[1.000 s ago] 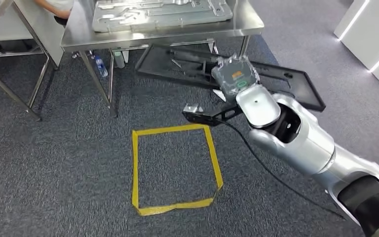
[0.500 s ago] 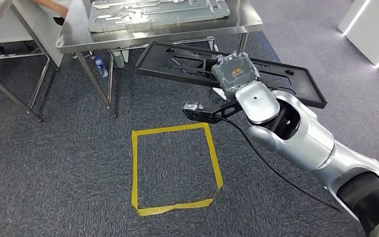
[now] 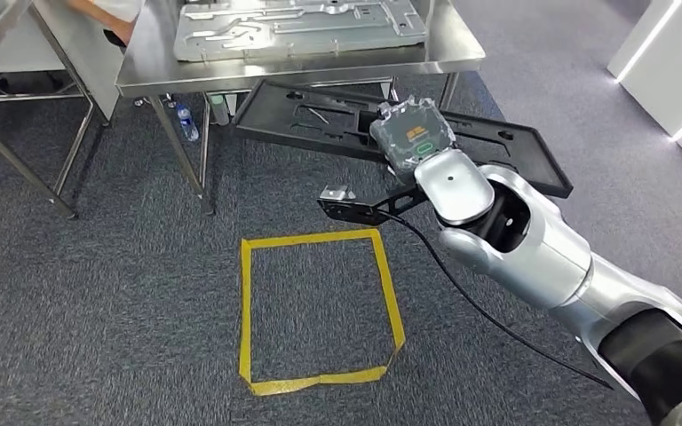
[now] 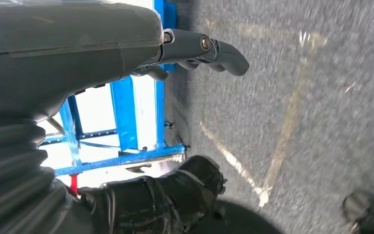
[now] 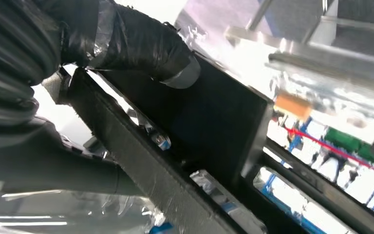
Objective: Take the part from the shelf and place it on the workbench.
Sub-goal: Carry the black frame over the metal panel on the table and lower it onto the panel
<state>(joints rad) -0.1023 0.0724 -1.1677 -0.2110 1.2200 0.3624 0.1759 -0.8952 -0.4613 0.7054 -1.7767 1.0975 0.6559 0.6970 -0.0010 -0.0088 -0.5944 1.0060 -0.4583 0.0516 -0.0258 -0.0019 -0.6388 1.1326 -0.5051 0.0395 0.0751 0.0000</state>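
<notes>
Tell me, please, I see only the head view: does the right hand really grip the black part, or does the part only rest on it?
Observer: The right hand grips it. The right wrist view shows its taped fingers curled over the edge of the black part.
Operator: And the other arm? My view lacks it.
Observer: The left hand holds nothing. It hangs above the grey carpet, near a yellow tape line.
</notes>
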